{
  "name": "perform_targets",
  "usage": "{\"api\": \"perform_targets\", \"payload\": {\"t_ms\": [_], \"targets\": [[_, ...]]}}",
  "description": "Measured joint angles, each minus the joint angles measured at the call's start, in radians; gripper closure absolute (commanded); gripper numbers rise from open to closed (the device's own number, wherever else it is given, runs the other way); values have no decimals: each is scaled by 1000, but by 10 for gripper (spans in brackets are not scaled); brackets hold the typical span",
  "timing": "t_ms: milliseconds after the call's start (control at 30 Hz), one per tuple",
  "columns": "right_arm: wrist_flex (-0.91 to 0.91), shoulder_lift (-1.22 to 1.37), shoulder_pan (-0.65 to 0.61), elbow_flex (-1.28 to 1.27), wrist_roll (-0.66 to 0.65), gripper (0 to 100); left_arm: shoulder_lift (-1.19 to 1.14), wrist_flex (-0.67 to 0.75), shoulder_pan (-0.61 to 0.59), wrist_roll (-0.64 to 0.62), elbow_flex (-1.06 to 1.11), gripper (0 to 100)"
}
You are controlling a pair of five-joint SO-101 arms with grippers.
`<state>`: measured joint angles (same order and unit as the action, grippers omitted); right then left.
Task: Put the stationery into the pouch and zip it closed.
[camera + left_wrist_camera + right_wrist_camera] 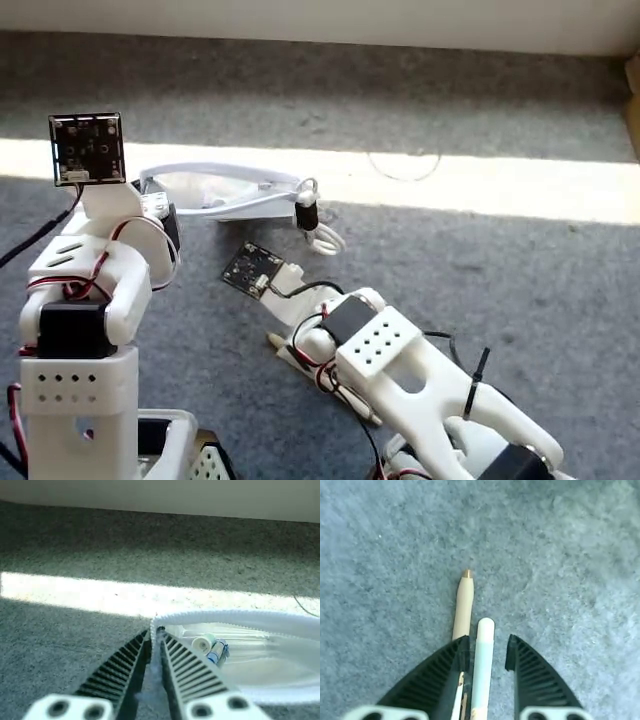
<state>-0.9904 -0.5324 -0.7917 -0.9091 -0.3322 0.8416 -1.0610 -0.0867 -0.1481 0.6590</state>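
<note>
Your left gripper [155, 632] has its jaws pinched almost together on the near end of the pouch [235, 616], right at the tip of the zip rim. The pouch stands upright on the grey carpet [500, 290], partly in the sunlit strip [480, 185], and its mouth looks open. Through the open mouth you can see a white cylinder [202, 642] and a blue-tipped pen [218, 652] inside, side by side. There is a black tab [307, 215] with a white loop at the pouch's far end. Your right gripper [489, 640] is low over the carpet, well apart from the pouch, jaws apart and gripping nothing. A white pen [484, 650] lies on the carpet between them, closer to one jaw. A beige pen [463, 602] lies just beside it, running under that same jaw. Both pens are outside the pouch.
</note>
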Motion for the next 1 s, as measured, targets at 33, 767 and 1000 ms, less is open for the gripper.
{"api": "perform_targets", "payload": {"t_ms": [33,767,1000], "targets": [[5,14,0,0,-14,878,0,0,0,0,0,990],[112,265,2,3,-121,883,0,0,0,0,0,990],[115,296,2,6,-121,981,0,0,0,0,0,990]]}}
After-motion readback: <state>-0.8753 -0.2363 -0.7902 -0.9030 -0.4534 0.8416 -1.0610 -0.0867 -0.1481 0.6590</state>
